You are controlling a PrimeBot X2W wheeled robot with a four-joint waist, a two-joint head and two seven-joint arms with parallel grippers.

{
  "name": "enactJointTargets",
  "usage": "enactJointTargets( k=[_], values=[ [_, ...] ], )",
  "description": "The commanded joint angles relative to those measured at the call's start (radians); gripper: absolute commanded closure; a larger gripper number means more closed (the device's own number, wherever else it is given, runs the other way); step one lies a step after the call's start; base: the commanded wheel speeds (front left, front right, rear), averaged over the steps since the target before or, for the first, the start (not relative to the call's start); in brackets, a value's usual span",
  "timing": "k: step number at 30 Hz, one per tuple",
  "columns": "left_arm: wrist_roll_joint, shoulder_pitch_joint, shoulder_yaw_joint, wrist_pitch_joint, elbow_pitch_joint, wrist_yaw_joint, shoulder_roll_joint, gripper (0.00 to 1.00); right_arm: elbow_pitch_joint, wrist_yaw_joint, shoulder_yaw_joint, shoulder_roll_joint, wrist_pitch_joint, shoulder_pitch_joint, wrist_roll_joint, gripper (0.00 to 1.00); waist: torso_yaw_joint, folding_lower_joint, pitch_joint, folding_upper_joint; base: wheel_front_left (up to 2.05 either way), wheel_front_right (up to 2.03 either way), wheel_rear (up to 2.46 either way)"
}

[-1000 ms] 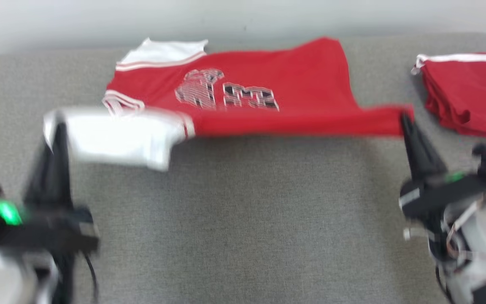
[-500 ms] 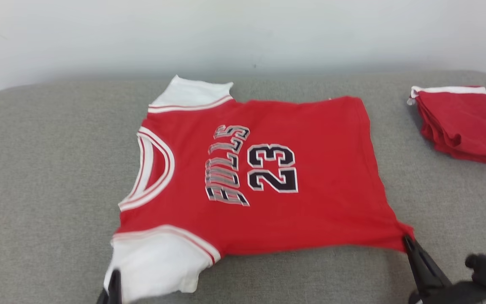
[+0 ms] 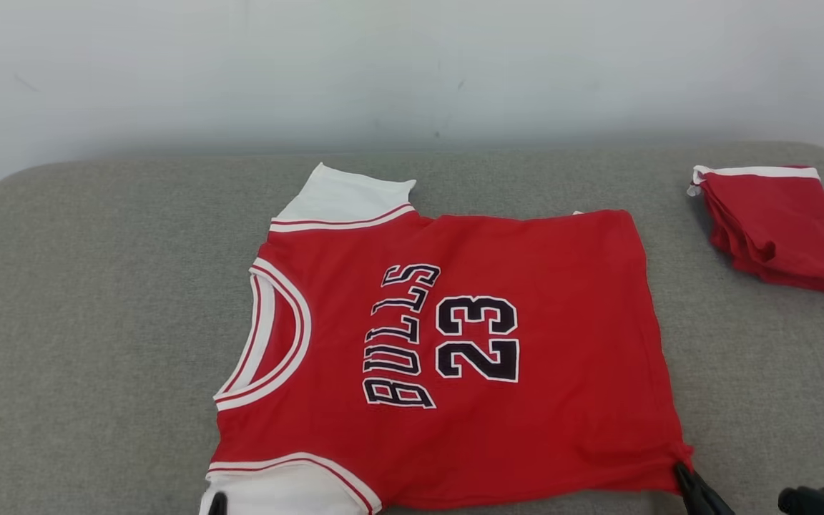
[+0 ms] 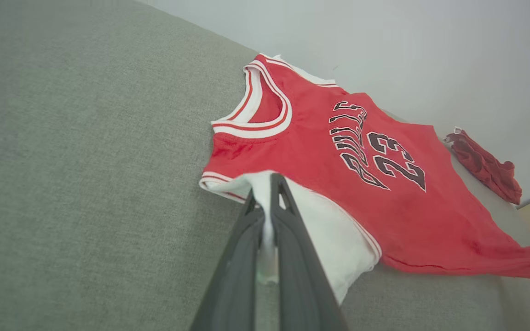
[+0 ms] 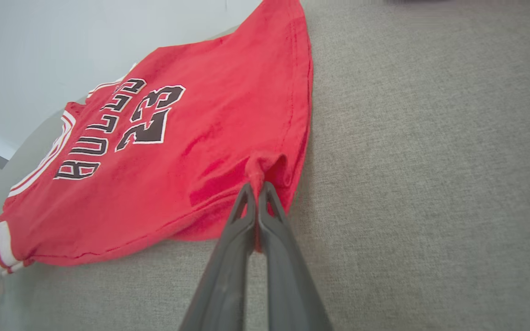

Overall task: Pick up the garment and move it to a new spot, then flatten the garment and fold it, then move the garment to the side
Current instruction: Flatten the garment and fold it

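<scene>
The garment [image 3: 455, 343] is a red jersey with white sleeves and black "BULLS 23" lettering, spread face up on the grey padded surface, neck to the left. My left gripper [image 4: 265, 186] is shut on the near white sleeve [image 4: 320, 230]; its tip peeks in at the bottom edge of the head view [image 3: 217, 503]. At the jersey's near right hem corner [image 5: 265, 165] my right gripper [image 5: 256, 188] is shut, pinching a small bunch of red cloth, also seen in the head view [image 3: 684, 476]. The held edge is pulled taut between the two grippers.
A second folded red garment [image 3: 777, 225] with a white band lies at the far right of the grey surface [image 3: 97, 322]. A pale wall [image 3: 383, 64] rises behind it. Bare grey padding lies left of the jersey and between it and the folded piece.
The jersey was stretched in the air between both grippers; now it lies spread flat with its front showing. The head camera has tilted, so both grippers sit at the bottom edge.
</scene>
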Motion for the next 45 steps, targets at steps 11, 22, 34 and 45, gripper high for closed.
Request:
enactJointTargets(
  k=[11,22,34,45],
  values=[
    [0.012,-0.252,0.01,0.079,0.047,-0.077,0.064,1.0,0.028,-0.003,0.066,-0.035,0.029,-0.192,0.018,1.0,-0.064,0.0,0.028,0.0,0.0,0.0,0.0],
    [0.036,-0.562,-0.014,0.168,0.251,-0.148,0.071,1.0,0.191,-0.003,0.101,-0.034,0.044,-0.442,0.001,1.0,-0.071,0.0,0.103,0.0,0.0,0.0,0.0],
    [0.061,-0.785,-0.052,0.136,0.581,-0.221,0.045,1.0,0.326,-0.003,0.164,-0.037,-0.024,-0.578,0.004,0.62,-0.099,0.0,0.142,0.0,0.0,0.0,0.0],
    [0.08,-0.752,-0.066,0.021,0.677,-0.235,0.023,0.0,0.389,-0.003,0.178,-0.064,-0.109,-0.535,-0.021,0.0,-0.078,0.0,0.076,0.0,0.0,0.0,0.0]
  ],
)
